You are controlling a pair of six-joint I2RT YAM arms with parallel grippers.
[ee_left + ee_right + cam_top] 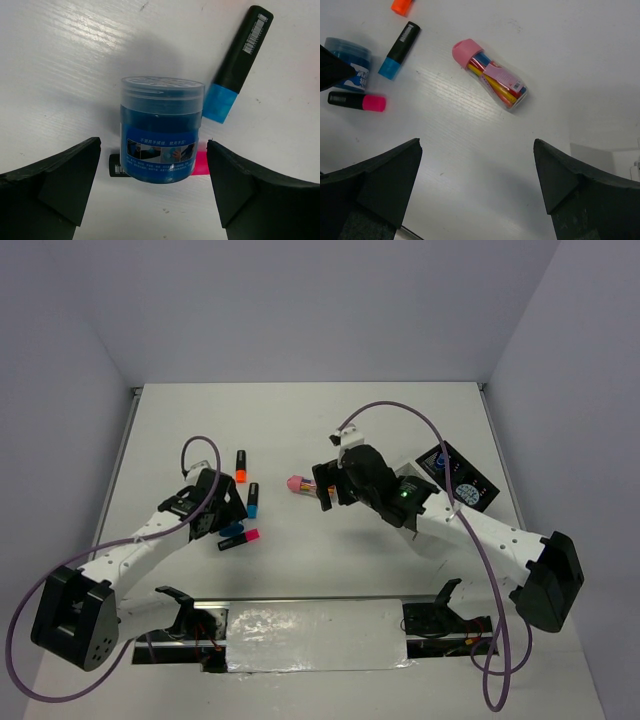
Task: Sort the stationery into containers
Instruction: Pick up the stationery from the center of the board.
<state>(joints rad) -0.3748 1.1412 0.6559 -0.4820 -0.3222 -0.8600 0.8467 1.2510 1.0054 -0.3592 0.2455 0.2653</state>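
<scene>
A blue round tub (161, 132) with a clear lid stands upright between the fingers of my open left gripper (154, 145), untouched by either finger. On its near side lies a pink highlighter (201, 162), and a blue highlighter (235, 65) lies past it to the right. From above, my left gripper (228, 520) is at the tub (232, 531), with an orange highlighter (241, 465) farther back. My right gripper (322, 492) hangs open and empty above bare table, just short of a pink-capped tube (492, 75) of coloured pens. A white container is partly in view under my right arm.
A black flat packet (455, 478) with a blue round print lies at the right, partly under my right arm. A shiny taped strip (310, 635) runs along the near edge between the arm bases. Walls close in the table's far side and both flanks.
</scene>
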